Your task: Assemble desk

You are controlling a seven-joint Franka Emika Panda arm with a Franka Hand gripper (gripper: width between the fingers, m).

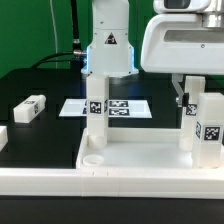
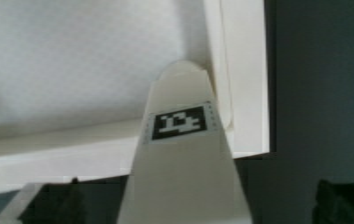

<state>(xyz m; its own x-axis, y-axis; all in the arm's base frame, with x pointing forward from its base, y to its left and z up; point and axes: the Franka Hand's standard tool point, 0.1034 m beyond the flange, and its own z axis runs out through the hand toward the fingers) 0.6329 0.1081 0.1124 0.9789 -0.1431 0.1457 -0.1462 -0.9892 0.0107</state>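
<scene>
The white desk top lies flat at the front, rim up. A leg stands in its far corner at the exterior view's left. Two legs stand close together at its right end. My gripper reaches down over the nearer-in right leg. In the wrist view that tagged leg stands between my fingers, its far end at the top's inner corner. One finger lies against the leg and a gap shows at the other, so the gripper is open around it. A loose leg lies on the table at the left.
The marker board lies flat behind the desk top, in front of the arm's base. A small white piece sits at the far left edge. A low white rail runs along the front.
</scene>
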